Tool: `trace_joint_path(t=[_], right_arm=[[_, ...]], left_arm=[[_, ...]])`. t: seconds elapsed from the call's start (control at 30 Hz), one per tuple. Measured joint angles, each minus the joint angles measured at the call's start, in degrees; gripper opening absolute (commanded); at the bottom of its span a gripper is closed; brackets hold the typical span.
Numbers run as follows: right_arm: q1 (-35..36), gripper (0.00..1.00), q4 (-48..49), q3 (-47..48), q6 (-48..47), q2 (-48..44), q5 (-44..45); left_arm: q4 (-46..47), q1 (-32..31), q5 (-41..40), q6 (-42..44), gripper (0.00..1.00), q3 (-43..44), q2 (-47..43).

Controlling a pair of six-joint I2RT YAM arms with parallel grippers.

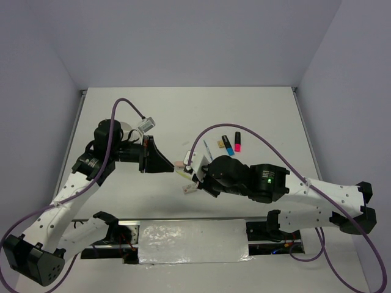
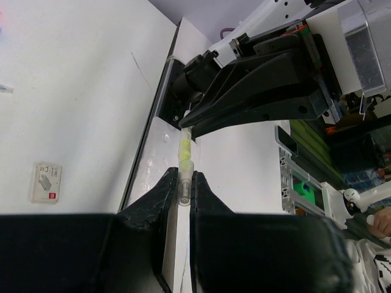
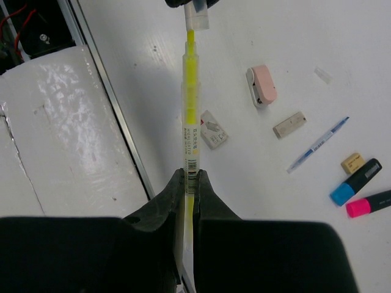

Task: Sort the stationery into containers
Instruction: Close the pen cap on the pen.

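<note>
Left claw [image 1: 170,166] and right claw [image 1: 197,177] are nose to nose from above, near the middle of the table [image 1: 122,104], and a yellow-green pen [image 1: 182,173] bridges the short gap between them. Behind the right arm, well apart from that, a blue highlighter [image 1: 228,145] and a pink highlighter [image 1: 237,144] lie side by side.

Over to the left wrist view. The left claw [image 2: 183,183] has its fingers pressed in on the clear end of the pen [image 2: 184,149]. The yellow barrel runs straight away from the camera into the tip of the right claw [image 2: 188,125]. Off to the side a small box of staples sits flat on the table.

Now the right wrist view. The right claw [image 3: 190,177] is pinching the pen [image 3: 190,110] at its barcode label, with the fingers tight on either side. The far end, capped in clear plastic, disappears into the left claw [image 3: 183,3] at the top edge. So both claws grip the same pen, one at each end. Beside the barrel lies the box of staples. Farther out come a pink stapler [image 3: 261,85] and a tan eraser [image 3: 288,124], then a thin pen [image 3: 317,144] with a blue tip. Near the frame's edge a second, smaller tan eraser [image 3: 352,162] lies just beside the blue highlighter [image 3: 354,183] and the pink highlighter [image 3: 369,204]. A shiny white strip [image 3: 61,122] runs along the table's near edge.
</note>
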Motion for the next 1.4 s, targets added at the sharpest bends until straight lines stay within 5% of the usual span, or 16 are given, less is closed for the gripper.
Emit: trace_joint_path(t=[1.4], right_arm=[[0.0, 0.00, 0.1, -0.4, 0.5, -1.0, 2.2]], left_arm=[[2.3, -0.2, -1.6, 0.1, 0.00, 0.0, -1.0]])
